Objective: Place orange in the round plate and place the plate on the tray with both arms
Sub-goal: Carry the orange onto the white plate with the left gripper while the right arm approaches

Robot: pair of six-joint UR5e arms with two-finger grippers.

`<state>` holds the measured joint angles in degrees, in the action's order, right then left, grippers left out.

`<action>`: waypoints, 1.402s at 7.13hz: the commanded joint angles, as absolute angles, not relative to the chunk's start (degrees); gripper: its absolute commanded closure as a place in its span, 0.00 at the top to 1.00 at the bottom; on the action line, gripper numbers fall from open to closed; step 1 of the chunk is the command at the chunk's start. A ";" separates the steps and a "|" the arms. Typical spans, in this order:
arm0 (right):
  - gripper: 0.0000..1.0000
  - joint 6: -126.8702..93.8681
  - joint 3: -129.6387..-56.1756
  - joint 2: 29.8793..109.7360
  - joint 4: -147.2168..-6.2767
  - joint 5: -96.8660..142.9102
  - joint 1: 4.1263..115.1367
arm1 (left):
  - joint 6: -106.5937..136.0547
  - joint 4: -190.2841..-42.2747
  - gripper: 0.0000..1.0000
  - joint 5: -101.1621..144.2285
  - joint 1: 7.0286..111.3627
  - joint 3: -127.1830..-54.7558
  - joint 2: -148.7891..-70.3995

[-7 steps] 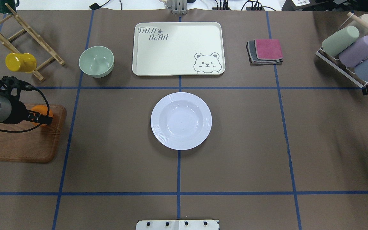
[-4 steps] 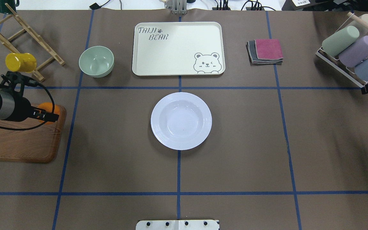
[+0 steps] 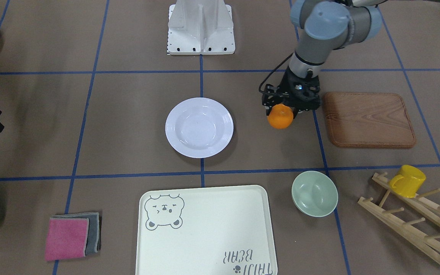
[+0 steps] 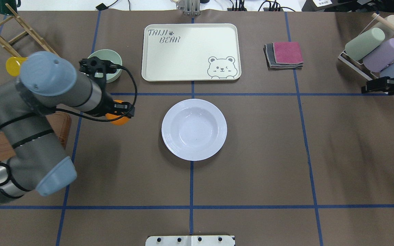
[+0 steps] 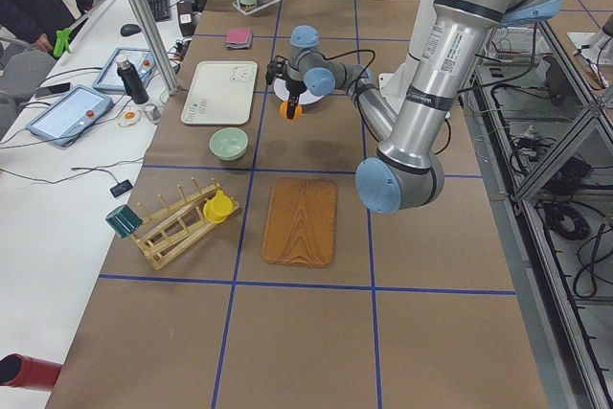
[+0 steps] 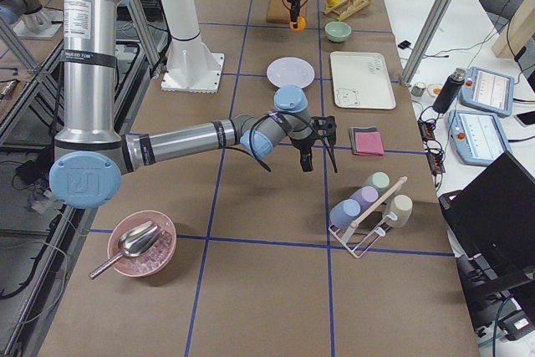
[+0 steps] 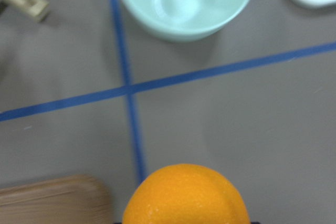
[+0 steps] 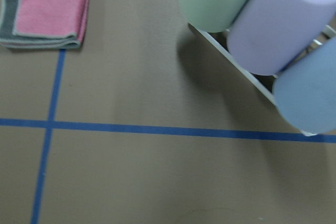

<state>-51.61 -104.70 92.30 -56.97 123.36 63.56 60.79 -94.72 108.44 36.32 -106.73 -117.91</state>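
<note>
The orange [image 3: 280, 116] sits clamped in my left pincer [image 4: 124, 113], whose fingers press on its sides. It hangs above the table [image 3: 128, 114], between the wooden board [image 3: 369, 119] and the round plate [image 3: 199, 128]. The plate lies empty at the table's middle, apart from the tray [image 3: 204, 229]. My right pincer [image 6: 318, 152] hovers spread and empty near the cup rack [image 4: 375, 51].

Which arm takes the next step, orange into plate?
Left. The left end effector grips the orange, clear of the wooden board and close beside the round plate. The right end effector is far off by the cups, holding nothing.
</note>
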 commanded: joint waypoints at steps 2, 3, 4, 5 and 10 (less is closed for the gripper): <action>1.00 -68.78 -108.00 88.69 -55.99 120.43 57.33 | 72.92 -91.66 0.00 101.10 27.79 -91.13 -136.43; 1.00 -71.86 -109.41 88.59 -55.99 117.54 54.35 | 74.95 -92.10 0.00 100.55 26.73 -85.05 -141.02; 1.00 -74.94 -110.38 87.98 -55.99 115.07 51.62 | 75.06 -93.68 0.00 99.07 26.20 -82.90 -141.67; 1.00 -77.93 -110.83 86.59 -55.99 114.18 49.85 | 74.80 -96.13 0.08 98.97 26.10 -81.92 -141.24; 1.00 -93.58 -116.27 85.17 -55.90 101.61 39.04 | 66.79 -88.58 0.99 103.29 31.15 -93.09 -136.53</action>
<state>-89.28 -114.88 85.60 -55.94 104.20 41.61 72.72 -95.09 97.75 26.92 -85.76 -139.47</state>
